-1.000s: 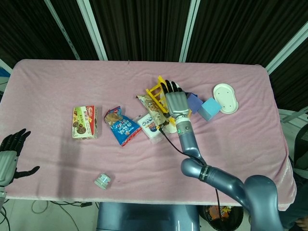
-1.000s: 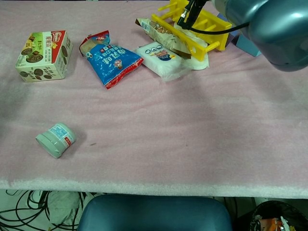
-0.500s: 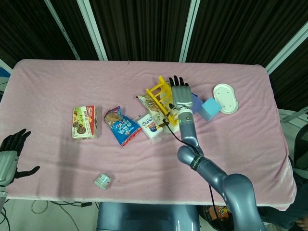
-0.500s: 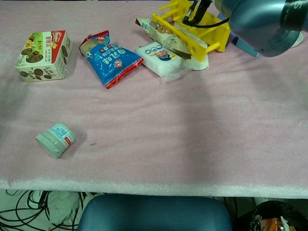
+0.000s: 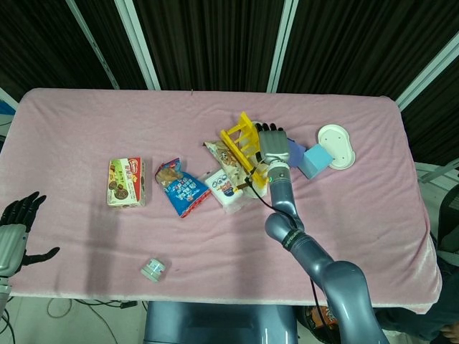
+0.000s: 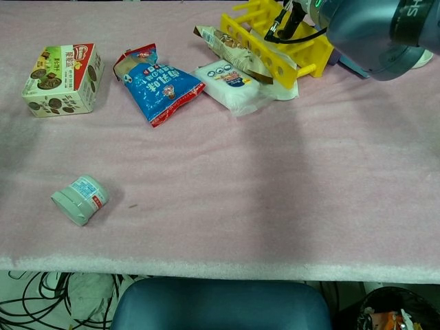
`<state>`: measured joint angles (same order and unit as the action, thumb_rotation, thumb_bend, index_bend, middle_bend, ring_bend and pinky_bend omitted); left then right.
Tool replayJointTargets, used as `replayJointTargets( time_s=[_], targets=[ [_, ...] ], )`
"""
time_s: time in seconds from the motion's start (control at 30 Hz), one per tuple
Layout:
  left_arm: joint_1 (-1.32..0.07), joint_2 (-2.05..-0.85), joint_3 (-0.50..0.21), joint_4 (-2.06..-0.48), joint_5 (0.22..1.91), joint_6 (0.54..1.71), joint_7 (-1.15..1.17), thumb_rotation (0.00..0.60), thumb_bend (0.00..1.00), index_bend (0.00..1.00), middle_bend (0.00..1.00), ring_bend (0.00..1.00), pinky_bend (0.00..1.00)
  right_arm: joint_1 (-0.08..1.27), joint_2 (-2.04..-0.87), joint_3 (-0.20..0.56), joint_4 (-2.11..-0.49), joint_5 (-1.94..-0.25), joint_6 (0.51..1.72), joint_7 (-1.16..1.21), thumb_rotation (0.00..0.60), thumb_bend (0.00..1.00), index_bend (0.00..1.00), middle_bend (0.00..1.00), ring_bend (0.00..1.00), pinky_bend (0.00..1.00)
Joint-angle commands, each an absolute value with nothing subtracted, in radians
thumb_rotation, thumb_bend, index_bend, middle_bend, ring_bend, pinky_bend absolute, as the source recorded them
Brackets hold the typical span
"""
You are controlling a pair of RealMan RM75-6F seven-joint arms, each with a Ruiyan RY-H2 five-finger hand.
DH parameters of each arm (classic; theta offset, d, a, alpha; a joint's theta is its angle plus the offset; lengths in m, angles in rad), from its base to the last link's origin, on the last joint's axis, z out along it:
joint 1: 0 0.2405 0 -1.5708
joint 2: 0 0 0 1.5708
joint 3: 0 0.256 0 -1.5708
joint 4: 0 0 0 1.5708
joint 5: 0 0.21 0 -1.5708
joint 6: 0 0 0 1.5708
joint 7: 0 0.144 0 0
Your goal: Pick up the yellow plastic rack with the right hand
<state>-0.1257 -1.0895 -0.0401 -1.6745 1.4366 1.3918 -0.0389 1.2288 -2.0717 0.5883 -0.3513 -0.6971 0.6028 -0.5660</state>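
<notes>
Head view: your right robot hand (image 5: 271,143) lies on the yellow plastic rack (image 5: 242,142), fingers curled over its right side; you cannot tell whether the grip has closed. The rack sits tilted mid-surface, touching a brown snack packet (image 5: 221,159). Your left robot hand (image 5: 16,228) hangs empty, fingers apart, over the surface's left part.

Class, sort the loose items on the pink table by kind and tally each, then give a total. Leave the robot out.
Snack bags: 2
Boxes: 1
White packs: 1
Racks: 1
Blocks: 2
Dishes: 1
Small tubs: 1
Total: 9
</notes>
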Motion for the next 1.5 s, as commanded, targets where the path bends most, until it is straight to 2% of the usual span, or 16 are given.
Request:
replayJointTargets(
  time_s=[0.03, 0.17, 0.27, 0.37, 0.57, 0.77, 1.17, 1.33, 1.5],
  targets=[
    [-0.126, -1.089, -0.04, -1.675, 1.436, 1.392, -0.039, 0.6, 0.0, 0.0, 0.0, 0.0, 0.0, 1.236, -2.073, 0.591, -0.341, -0.693, 0.598, -0.572, 0.6, 0.26, 0.3, 0.37, 0.34, 0.4],
    [-0.127, -1.09, -0.042, -1.674, 1.433, 1.39, -0.038, 0.6, 0.0, 0.0, 0.0, 0.0, 0.0, 1.244, -2.076, 0.591, -0.325, -0.693, 0.591, -0.576, 0.6, 0.28, 0.45, 0.56, 0.58, 0.64],
    [-0.127, -1.09, -0.043, -1.674, 1.432, 1.39, -0.038, 0.6, 0.0, 0.0, 0.0, 0.0, 0.0, 1.244, -2.076, 0.588, -0.323, -0.699, 0.589, -0.568, 0.6, 0.3, 0.53, 0.65, 0.7, 0.74],
    [-0.127, -1.09, -0.043, -1.674, 1.433, 1.391, -0.041, 0.6, 0.0, 0.0, 0.0, 0.0, 0.0, 1.238, -2.069, 0.58, -0.346, -0.72, 0.603, -0.538, 0.6, 0.34, 0.59, 0.7, 0.75, 0.78],
    [-0.127, -1.089, -0.042, -1.673, 1.443, 1.397, -0.046, 0.6, 0.0, 0.0, 0.0, 0.0, 0.0, 1.223, -2.029, 0.564, -0.465, -0.795, 0.69, -0.434, 0.6, 0.39, 0.63, 0.72, 0.77, 0.79],
    [-0.123, -1.091, -0.04, -1.666, 1.465, 1.417, -0.054, 0.6, 0.0, 0.0, 0.0, 0.0, 0.0, 1.179, -1.937, 0.563, -0.689, -0.893, 0.848, -0.313, 0.6, 0.39, 0.63, 0.72, 0.77, 0.79],
    [-0.114, -1.093, -0.035, -1.655, 1.5, 1.449, -0.078, 0.6, 0.0, 0.0, 0.0, 0.0, 0.0, 0.914, -1.576, 0.571, -1.453, -0.965, 1.145, -0.301, 0.6, 0.39, 0.63, 0.71, 0.77, 0.79],
    [-0.11, -1.091, -0.029, -1.653, 1.519, 1.462, -0.078, 0.6, 0.0, 0.0, 0.0, 0.0, 0.0, 0.75, -1.432, 0.505, -1.724, -1.017, 1.238, -0.261, 0.6, 0.39, 0.63, 0.71, 0.77, 0.79],
    [-0.107, -1.092, -0.024, -1.651, 1.533, 1.47, -0.078, 0.6, 0.0, 0.0, 0.0, 0.0, 0.0, 0.567, -1.31, 0.37, -1.928, -1.151, 1.338, -0.166, 0.6, 0.39, 0.63, 0.71, 0.77, 0.79]
  ],
)
